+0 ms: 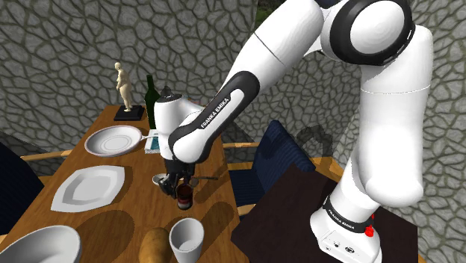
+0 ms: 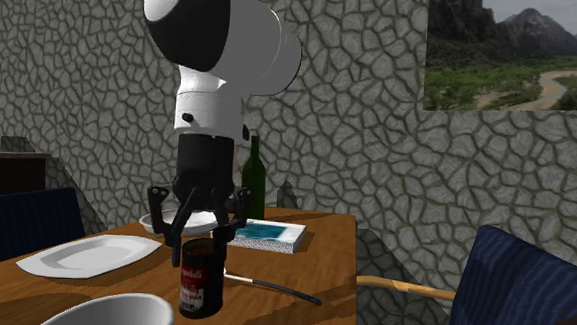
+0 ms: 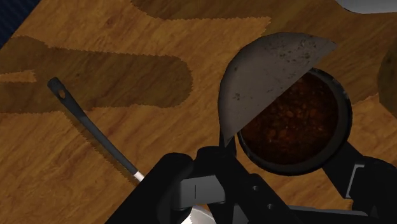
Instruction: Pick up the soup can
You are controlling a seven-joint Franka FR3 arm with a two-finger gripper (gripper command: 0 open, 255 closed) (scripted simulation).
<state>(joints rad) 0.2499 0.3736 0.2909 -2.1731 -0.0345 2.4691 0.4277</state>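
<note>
In the second exterior view you will find, left to right: a white square plate (image 2: 90,254) on the brown wooden table (image 2: 318,250); the opened red-and-white-labelled soup can (image 2: 201,283), upright; the all-black two-finger gripper (image 2: 204,245) over it, fingers apart astride its rim; a slim black-handled utensil (image 2: 276,285) lying just beside.

One wooden table (image 1: 127,217) holds two white plates (image 1: 112,140) (image 1: 88,187), one white bowl (image 1: 41,246), one white cup (image 1: 187,239), one open red-labelled soup can (image 2: 201,278) and one dark green bottle (image 2: 253,175). It also holds one pale statuette (image 1: 125,88), one teal-covered book (image 2: 268,234) and one black-handled utensil (image 2: 276,286). Two blue chairs (image 2: 521,287) (image 2: 24,220) stand beside it.
</note>
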